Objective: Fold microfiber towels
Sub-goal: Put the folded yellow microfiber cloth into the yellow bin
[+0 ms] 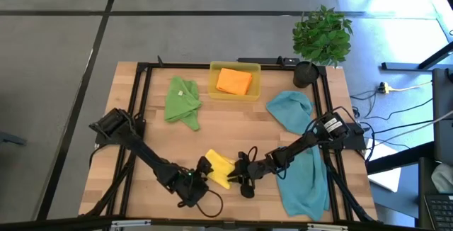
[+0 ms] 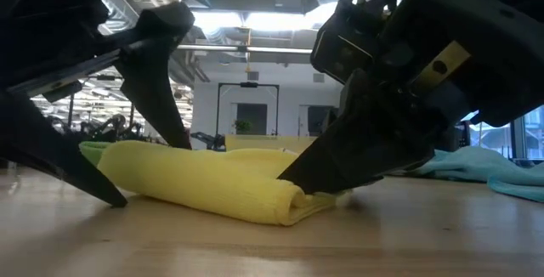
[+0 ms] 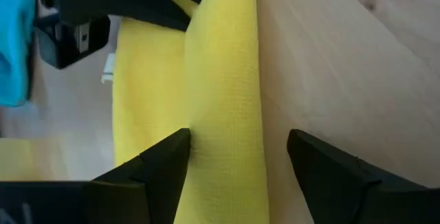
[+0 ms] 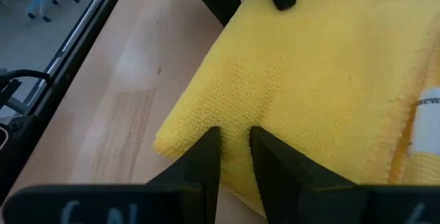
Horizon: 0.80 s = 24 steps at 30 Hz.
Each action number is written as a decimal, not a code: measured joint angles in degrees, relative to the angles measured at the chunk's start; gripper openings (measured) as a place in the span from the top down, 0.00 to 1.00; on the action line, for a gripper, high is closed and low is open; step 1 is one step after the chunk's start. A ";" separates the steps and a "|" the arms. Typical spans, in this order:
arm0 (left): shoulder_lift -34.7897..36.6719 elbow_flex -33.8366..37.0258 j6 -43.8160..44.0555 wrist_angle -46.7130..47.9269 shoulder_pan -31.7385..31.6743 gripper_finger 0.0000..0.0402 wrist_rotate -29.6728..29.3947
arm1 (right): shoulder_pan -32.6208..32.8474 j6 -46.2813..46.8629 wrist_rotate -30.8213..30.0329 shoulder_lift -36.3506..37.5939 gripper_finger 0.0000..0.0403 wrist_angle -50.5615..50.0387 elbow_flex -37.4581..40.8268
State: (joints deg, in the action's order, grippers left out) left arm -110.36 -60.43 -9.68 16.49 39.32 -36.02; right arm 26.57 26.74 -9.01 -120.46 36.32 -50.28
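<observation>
Left hand (image 1: 206,168) sits low on the wooden slatted surface (image 1: 141,160), fingers (image 3: 155,169) spread wide either side of a folded edge of the soft yellow microfiber towel (image 1: 220,168), not pinching it. One finger touches the fold, the other stands on bare wood just beside it.

Right hand (image 1: 241,168) faces the left hand from the opposite side of the same yellow towel. Its fingers (image 4: 199,162) stand nearly together, a narrow gap between them, tips pressed at the towel's near corner; cannot tell if any cloth is pinched. In the right wrist view a white label (image 4: 430,104) shows on the yellow towel, off to the side of the fingers.

Yellow towel lies folded, flat on the surface between the two hands, rolled edge toward the right hand in the low view.

Beyond the right hand, under and beside its arm, lies a large crumpled teal-blue microfiber towel (image 1: 303,181), with its far end bunched farther back. Well beyond the left hand lies a rumpled green microfiber towel (image 1: 182,102). A folded orange microfiber towel (image 1: 233,81) sits inside the translucent yellow plastic tray (image 1: 213,89), far from both hands. A potted green plant (image 1: 322,36) stands at the far corner past the teal towel.
</observation>
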 joint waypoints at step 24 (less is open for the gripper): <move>-3.53 0.21 -8.10 0.66 -1.50 0.68 -5.97 | 0.04 0.04 0.22 0.00 0.78 0.15 0.02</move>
State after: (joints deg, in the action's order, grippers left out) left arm -113.89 -60.23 -17.78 17.15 37.82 -41.99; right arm 26.61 26.79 -8.79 -120.46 36.47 -50.26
